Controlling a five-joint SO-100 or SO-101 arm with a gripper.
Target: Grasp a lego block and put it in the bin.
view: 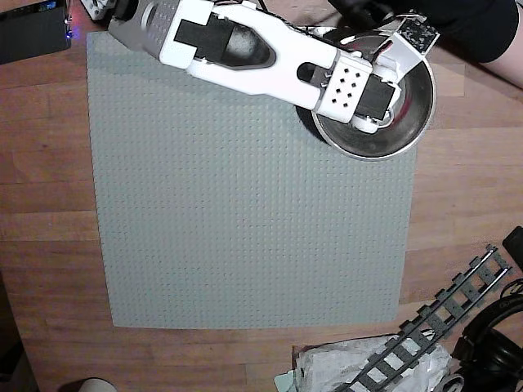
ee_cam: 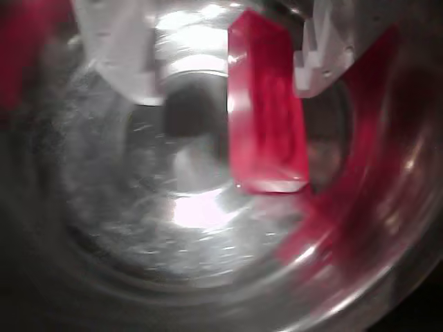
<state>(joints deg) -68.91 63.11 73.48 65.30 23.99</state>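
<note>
In the wrist view the red lego block (ee_cam: 266, 104) stands on end inside the steel bowl (ee_cam: 138, 228), its red reflection smeared on the bowl's right wall. My gripper (ee_cam: 228, 93) hangs over the bowl with its white fingers (ee_cam: 124, 62) wide apart. The block lies against the right finger, with a clear gap to the left one. I cannot tell whether the block touches the bowl's bottom. In the overhead view my arm (view: 270, 49) reaches over the bowl (view: 413, 122) at the top right and hides both the fingers and the block.
The large grey studded baseplate (view: 245, 204) covers most of the wooden table. The bowl sits at its top right corner. A dark toy track (view: 433, 335), a plastic bag and black headphones lie at the bottom right. A black device (view: 33, 28) is at the top left.
</note>
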